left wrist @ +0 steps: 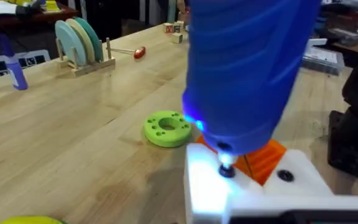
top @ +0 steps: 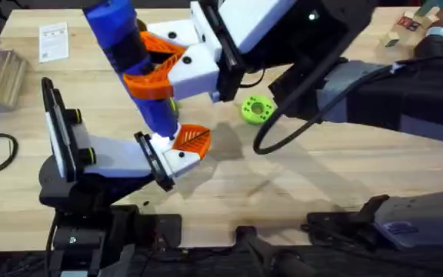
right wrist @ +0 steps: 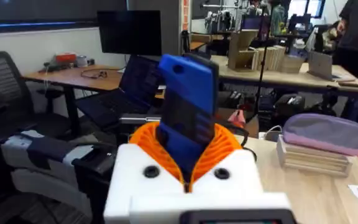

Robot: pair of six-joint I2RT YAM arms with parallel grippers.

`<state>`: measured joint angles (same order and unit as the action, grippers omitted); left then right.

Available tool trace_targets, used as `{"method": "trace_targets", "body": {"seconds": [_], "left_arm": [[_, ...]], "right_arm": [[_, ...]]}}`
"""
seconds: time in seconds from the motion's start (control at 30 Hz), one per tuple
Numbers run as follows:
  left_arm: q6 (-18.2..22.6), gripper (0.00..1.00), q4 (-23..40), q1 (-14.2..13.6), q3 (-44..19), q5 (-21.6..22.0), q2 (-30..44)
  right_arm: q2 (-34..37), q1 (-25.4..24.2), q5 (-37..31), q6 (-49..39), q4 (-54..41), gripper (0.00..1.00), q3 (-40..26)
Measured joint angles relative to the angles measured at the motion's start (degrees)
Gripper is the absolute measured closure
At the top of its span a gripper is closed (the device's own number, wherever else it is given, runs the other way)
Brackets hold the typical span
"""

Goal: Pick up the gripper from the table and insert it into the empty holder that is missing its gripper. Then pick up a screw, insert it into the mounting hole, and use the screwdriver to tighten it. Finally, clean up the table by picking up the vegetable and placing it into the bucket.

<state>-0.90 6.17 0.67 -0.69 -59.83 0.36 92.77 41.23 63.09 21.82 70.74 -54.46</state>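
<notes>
At the middle of the pale wooden worktop (top: 321, 169), the blue pen-shaped electric screwdriver (top: 129, 58) stands nearly upright, leaning a little, its thin metal tip (left wrist: 226, 169) pressed down onto the top of the white blocky plastic holder (top: 177, 159). The right pincer (top: 154, 65), white with orange ribbed pads, is clamped around the screwdriver's blue barrel about halfway up; in the right wrist view the barrel stands between the two orange pads (right wrist: 146, 140), which press on it from both sides. A blue-white glow shows at the lower end of the screwdriver where the tip meets the holder in the left wrist view. The small orange ribbed plastic gripper (top: 192, 138) sits seated in that holder, just beside the screwdriver tip, its ribbed face turned outward. The holder belongs to the left pincer (top: 177, 154), at the end of the left arm, which lies low over the worktop; whether it is wide or narrow cannot be told. A green round plastic disc with holes (top: 257, 108) lies flat on the worktop, near the holder but apart from it. The rounded edge of a small yellow toy vegetable (left wrist: 27, 219) shows in the left wrist view, lying on the worktop.
</notes>
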Motion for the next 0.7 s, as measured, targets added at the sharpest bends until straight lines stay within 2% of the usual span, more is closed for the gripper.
{"method": "trace_targets", "body": {"seconds": [0.7], "left_arm": [[-0.6, 0.984, 0.1, 0.0, 0.0, -1.0, 0.0]], "right_arm": [[0.3, 0.0, 2.8, -0.1, 2.5, 0.980, 0.0]]}}
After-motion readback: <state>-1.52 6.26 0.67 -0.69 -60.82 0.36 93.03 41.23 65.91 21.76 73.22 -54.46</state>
